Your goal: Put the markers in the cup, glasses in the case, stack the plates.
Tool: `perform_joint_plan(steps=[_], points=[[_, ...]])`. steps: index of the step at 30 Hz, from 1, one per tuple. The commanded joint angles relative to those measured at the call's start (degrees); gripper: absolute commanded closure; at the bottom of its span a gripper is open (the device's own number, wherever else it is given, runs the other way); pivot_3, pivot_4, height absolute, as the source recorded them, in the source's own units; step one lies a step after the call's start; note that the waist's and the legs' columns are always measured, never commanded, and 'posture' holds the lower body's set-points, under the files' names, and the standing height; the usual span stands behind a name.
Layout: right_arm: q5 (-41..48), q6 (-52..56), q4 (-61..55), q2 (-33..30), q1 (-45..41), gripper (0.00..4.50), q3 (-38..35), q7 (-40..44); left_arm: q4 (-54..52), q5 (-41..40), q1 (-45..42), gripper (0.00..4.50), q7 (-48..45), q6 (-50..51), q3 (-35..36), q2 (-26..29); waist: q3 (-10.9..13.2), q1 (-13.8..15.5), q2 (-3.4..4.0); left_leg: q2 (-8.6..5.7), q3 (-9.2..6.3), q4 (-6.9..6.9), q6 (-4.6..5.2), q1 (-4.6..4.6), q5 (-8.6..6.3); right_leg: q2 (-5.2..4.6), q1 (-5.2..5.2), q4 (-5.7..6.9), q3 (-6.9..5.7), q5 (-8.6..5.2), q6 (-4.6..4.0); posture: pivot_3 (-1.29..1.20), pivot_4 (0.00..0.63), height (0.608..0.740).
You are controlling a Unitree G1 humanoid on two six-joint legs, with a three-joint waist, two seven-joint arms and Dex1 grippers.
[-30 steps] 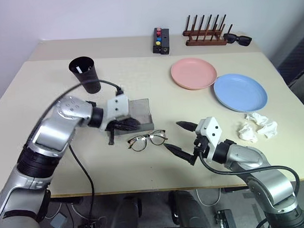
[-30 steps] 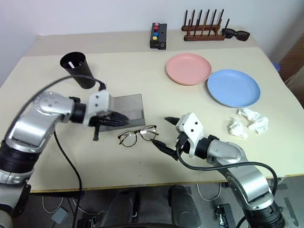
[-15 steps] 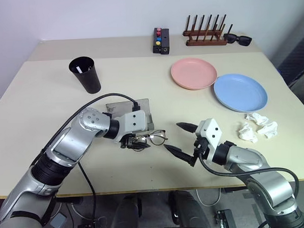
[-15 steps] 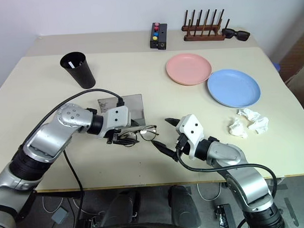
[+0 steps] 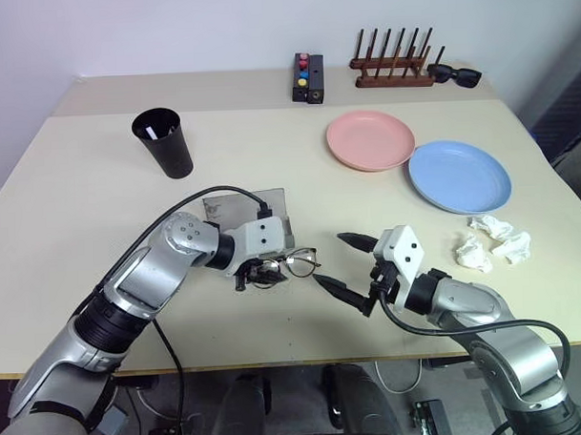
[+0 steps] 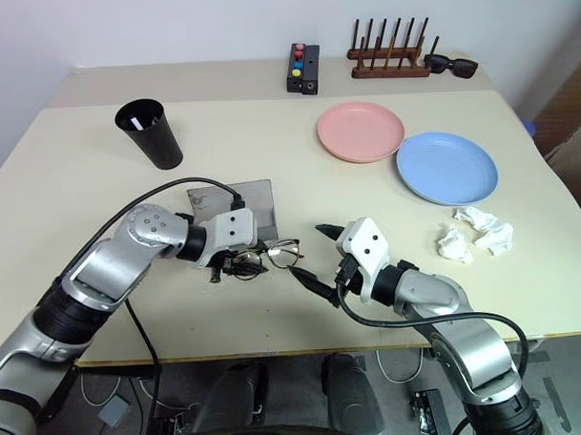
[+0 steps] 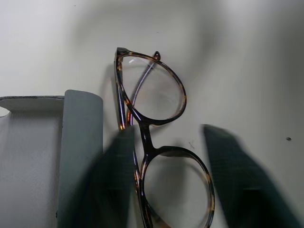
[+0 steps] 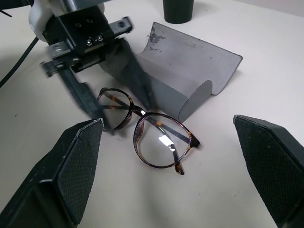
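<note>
The glasses [image 5: 285,266] lie on the table [image 5: 98,186] near its near edge, just in front of the open grey case [image 5: 257,214], lenses side by side. The left gripper [image 5: 257,273] is down over their left lens, one finger [image 7: 111,175] on each side of that lens; the fingers straddle the frame, but whether they actually pinch it I cannot tell. The right gripper [image 5: 348,269] hovers just right of the glasses with its fingers spread wide, grasping nothing.

Farther left and back stands the black cup [image 5: 163,142] with something white showing inside. On the right side of the table the pink plate [image 5: 370,139] and the blue plate [image 5: 459,176] lie side by side, edges nearly touching, not stacked. Crumpled white paper [image 5: 492,242] sits near the blue plate. At the far edge are a wooden rack [image 5: 392,61], black sunglasses [image 5: 454,74] and a small black box [image 5: 309,77].
</note>
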Motion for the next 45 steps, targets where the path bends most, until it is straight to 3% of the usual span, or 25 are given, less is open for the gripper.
perform_joint_plan(steps=[1, 11, 17, 23, 27, 33, 45], points=[[0.1, -0.7, -0.9, 0.5, 0.0, 0.0, 0.1, -0.3, 0.3, 0.3, -0.7, 4.37, 0.7, 0.4, 0.4, -0.7, 0.0, 0.0, 0.0, 0.0, 0.0, 0.0, 0.0, 0.0, 0.0, 0.0, 0.0, 0.0, 0.0, 0.0, 0.0, 0.0, 0.15, 0.735], [0.1, -0.8, -1.1, 0.7, 0.3, 0.0, 0.3, -0.7, 0.3, -0.8, -0.3, 4.44, -0.2, 0.3, 2.1, 0.5, 0.0, 0.0, 0.04, 0.0, 0.0, 0.01, 0.0, 0.06, 0.0, -0.01, 0.06, -0.01, 0.0, 0.0, 0.0, 0.0, 0.15, 0.735], [0.1, -1.0, -0.8, 0.4, 0.3, 0.0, -0.3, -0.7, 0.5, -8.4, -2.8, 4.44, -2.1, 2.0, 11.2, 1.2, 0.0, 0.0, 0.04, 0.01, -0.01, 0.01, 0.0, 0.04, 0.0, -0.01, 0.04, 0.0, 0.0, -0.01, 0.0, 0.0, 0.15, 0.735], [0.1, -1.1, -0.5, 0.1, 0.2, 0.0, -0.3, -0.4, 8.3, -8.2, -9.2, 4.44, -1.0, -1.4, 16.1, 2.8, 0.0, 0.0, 0.04, -0.02, -0.01, 0.01, 0.0, 0.03, 0.0, 0.0, 0.03, -0.01, -0.02, -0.01, 0.0, 0.0, 0.15, 0.735], [0.1, -1.1, -0.3, 0.1, -0.9, 0.0, 0.4, 0.3, 17.1, -1.2, -11.3, 4.44, -2.5, -12.4, 12.4, 5.9, 0.0, -0.2, 0.04, -0.04, 0.03, 0.0, 0.0, 0.03, 0.0, -0.02, 0.02, -0.03, 0.0, -0.01, 0.03, 0.0, 0.15, 0.735], [0.0, -1.0, -0.1, 0.3, -1.6, 0.0, 0.8, 0.4, 25.2, 4.0, -12.3, 4.44, -6.4, -22.3, 8.0, 5.5, 0.0, 0.1, 0.04, -0.03, 0.04, -0.01, 0.0, -0.02, 0.0, -0.01, 0.0, -0.02, -0.01, -0.01, 0.02, 0.0, 0.15, 0.735], [-0.1, -1.0, -0.8, 0.5, -0.4, 0.0, 0.8, -0.4, 26.1, 5.2, -11.2, 4.44, -9.3, -23.5, 6.7, 0.4, 0.0, 0.0, 0.04, -0.04, 0.03, 0.0, 0.0, -0.03, 0.0, 0.0, -0.02, 0.01, -0.01, -0.01, 0.02, 0.0, 0.15, 0.735]])
